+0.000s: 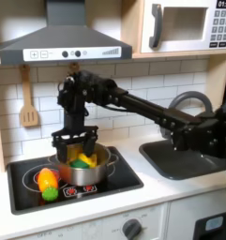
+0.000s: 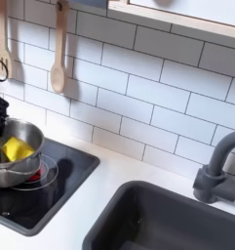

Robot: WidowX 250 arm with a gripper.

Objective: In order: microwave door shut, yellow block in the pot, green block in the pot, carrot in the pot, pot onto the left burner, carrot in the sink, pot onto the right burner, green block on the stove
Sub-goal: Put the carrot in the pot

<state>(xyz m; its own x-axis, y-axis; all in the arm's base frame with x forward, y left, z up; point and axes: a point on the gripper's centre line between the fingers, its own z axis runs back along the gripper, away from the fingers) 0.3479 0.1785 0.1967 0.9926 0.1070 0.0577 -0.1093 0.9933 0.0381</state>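
Microwave door [image 1: 181, 26] shut; yellow block [image 2: 17, 149] and green block [image 1: 80, 163] inside pot [image 1: 98, 173]; carrot [image 1: 48, 180] still on stove [image 1: 124, 174]; hand [image 1: 71, 142] spread above pot

A toy kitchen: stove [image 1: 30, 197], range hood [image 1: 63, 42], microwave [image 1: 185, 25], tiled wall [image 2: 148, 107], sink [image 2: 177, 220].

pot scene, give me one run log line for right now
microwave door shut | pot on stove, yellow block inside | claw over pot | carrot on stove
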